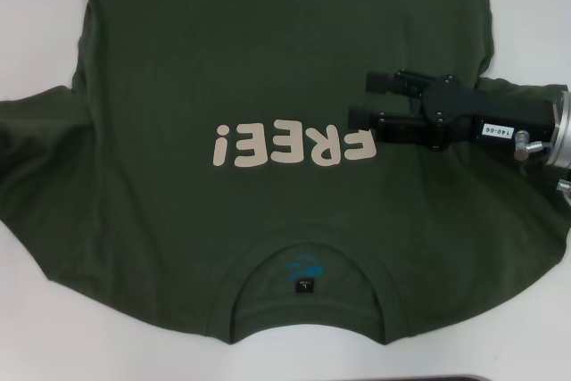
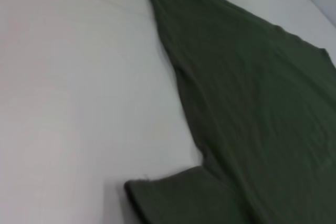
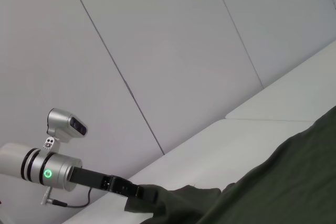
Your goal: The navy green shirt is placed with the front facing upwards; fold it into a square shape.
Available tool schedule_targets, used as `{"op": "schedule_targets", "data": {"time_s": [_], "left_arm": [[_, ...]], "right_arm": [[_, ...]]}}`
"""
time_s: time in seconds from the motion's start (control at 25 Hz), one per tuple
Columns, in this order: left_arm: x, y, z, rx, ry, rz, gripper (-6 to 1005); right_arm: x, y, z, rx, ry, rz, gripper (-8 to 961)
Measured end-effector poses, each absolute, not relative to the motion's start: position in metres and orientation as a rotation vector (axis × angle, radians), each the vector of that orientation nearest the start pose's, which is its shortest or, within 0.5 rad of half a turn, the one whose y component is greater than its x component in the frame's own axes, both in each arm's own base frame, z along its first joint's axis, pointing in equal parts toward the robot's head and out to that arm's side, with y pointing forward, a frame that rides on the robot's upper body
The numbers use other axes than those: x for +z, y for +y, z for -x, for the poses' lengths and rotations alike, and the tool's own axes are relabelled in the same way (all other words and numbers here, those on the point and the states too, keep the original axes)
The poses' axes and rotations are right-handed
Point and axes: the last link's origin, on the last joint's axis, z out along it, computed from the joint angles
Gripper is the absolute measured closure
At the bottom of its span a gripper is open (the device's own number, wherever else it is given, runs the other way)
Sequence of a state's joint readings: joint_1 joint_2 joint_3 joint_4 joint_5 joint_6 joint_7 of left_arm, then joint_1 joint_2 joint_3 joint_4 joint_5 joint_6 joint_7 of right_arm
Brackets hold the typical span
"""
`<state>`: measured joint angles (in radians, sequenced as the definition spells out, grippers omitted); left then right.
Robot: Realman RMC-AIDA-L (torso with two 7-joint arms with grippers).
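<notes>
Nearest the head camera lies the collar with its small black neck tag; the navy green shirt is spread front-up across the white table. Over its right side hovers the right gripper, fingers apart, clasping nothing. Farther off in the right wrist view, the left gripper touches the sleeve's edge; whether it grips I cannot tell.

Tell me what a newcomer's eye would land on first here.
First, the green shirt spread flat over the white table, its cream FREE lettering mid-chest and the collar nearest the robot. Next, the right gripper, open, hovering over the shirt beside the lettering. In the right wrist view, the left gripper sits at a sleeve edge.
</notes>
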<state>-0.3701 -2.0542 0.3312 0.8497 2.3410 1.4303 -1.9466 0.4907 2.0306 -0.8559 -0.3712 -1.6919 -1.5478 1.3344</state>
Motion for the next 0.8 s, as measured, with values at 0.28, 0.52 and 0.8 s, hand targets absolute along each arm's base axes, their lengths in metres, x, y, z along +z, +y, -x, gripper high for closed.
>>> {"op": "schedule_targets", "data": {"time_s": [0.28,0.52,0.8], "left_arm": [[0.071,0.299,0.368,-0.504,-1.512,2.060,961],[0.061,0.312,0.350,-0.568,-1.524,2.106,988],[0.061,0.324,0.336,-0.622,-1.505,2.130,988]], "right_arm": [[-0.024,0.304,-0.272,0.987,0.877,2.644,39],[-0.024,0.304,-0.273,0.987,0.878,2.643,39],[-0.024,0.304,-0.272,0.989,0.876,2.645,38]]}}
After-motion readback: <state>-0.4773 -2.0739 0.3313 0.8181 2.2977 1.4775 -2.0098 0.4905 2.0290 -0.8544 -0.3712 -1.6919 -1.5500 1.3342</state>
